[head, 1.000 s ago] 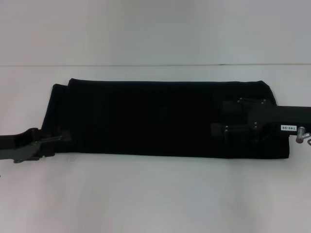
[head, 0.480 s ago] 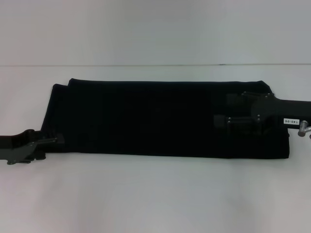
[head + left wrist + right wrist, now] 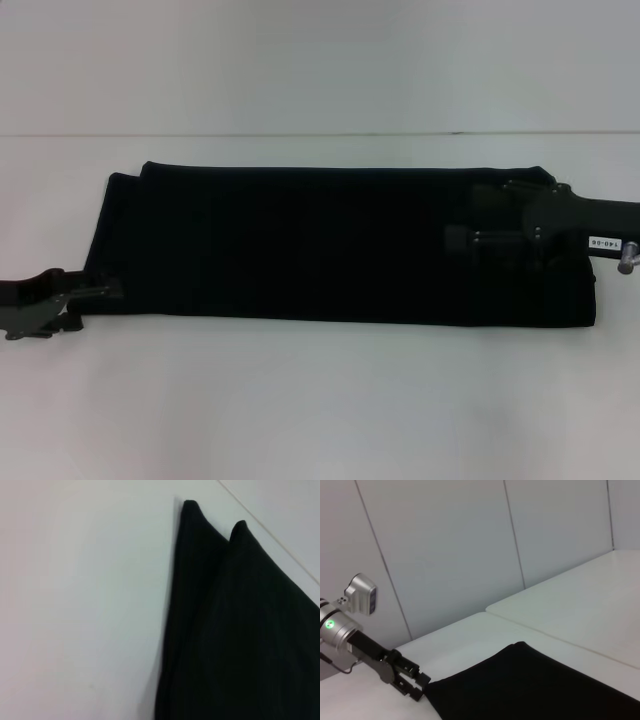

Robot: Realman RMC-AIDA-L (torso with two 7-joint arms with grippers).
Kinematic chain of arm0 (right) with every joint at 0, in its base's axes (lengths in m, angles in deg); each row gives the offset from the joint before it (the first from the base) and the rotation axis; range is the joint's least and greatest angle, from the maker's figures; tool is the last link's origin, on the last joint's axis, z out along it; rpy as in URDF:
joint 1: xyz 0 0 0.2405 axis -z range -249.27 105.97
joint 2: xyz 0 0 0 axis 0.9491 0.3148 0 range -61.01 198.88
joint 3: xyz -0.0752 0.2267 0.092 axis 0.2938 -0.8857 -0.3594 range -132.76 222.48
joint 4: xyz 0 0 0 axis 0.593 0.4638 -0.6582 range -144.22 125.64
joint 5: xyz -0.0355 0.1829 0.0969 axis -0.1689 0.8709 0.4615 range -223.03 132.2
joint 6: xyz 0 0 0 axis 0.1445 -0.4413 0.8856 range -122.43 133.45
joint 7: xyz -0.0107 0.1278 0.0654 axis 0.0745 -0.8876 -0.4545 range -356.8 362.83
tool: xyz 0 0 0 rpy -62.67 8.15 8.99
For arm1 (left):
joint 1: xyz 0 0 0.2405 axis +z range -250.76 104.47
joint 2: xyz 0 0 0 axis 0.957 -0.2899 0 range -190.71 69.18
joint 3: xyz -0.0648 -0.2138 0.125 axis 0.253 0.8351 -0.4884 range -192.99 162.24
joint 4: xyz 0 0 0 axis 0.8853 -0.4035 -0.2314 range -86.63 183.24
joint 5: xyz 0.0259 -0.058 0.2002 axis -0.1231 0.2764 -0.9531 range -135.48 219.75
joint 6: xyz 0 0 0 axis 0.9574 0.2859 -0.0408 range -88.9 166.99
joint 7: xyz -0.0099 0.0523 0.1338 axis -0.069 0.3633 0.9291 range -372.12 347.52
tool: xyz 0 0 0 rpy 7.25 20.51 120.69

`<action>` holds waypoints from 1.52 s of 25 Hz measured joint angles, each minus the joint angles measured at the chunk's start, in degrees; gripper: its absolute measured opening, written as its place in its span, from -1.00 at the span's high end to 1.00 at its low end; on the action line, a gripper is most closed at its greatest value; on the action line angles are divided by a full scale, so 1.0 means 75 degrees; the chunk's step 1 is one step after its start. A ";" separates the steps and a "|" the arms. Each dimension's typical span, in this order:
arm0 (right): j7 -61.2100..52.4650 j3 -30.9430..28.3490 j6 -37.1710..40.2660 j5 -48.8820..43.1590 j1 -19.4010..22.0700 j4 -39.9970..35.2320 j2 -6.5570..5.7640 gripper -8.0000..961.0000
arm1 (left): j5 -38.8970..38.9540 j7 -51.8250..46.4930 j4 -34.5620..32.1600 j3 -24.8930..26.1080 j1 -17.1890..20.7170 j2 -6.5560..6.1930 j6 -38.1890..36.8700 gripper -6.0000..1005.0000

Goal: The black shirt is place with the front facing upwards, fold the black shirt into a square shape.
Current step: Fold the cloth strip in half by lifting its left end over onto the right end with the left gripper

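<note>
The black shirt [image 3: 330,245] lies on the white table [image 3: 320,400] as a long flat strip running left to right; its lettering and neck label are hidden. My left gripper [image 3: 98,292] is open and empty, low at the strip's near-left corner, just off the cloth; it also shows in the right wrist view [image 3: 415,684] at that corner. My right gripper [image 3: 478,212] hovers open over the strip's right end, holding nothing. The left wrist view shows the shirt's two far-left corner tips [image 3: 210,535] on the table.
The table's far edge [image 3: 320,134] meets another white tabletop. Bare white tabletop lies in front of the shirt and to its left [image 3: 75,605].
My left gripper has drawn back to the left, away from the shirt's corner. My right gripper has shifted toward the far edge of the strip. The shirt has not moved.
</note>
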 joint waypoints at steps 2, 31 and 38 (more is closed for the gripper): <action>0.0005 -0.0034 0.0000 0.0000 0.0000 0.0000 0.0001 -0.96 | -0.0012 -0.0026 -0.0001 0.0016 -0.0004 -0.0006 -0.0016 -0.77; 0.0152 -0.0257 -0.0315 0.0003 0.0004 0.0000 0.0060 -0.96 | -0.0032 -0.1818 0.0525 0.0006 -0.0262 -0.0227 -0.0018 -0.77; 0.0154 -0.0337 -0.0317 0.0030 0.0013 0.0012 0.0069 -0.96 | -0.0162 -0.1821 0.0567 0.0007 -0.0320 -0.0235 0.0159 -0.77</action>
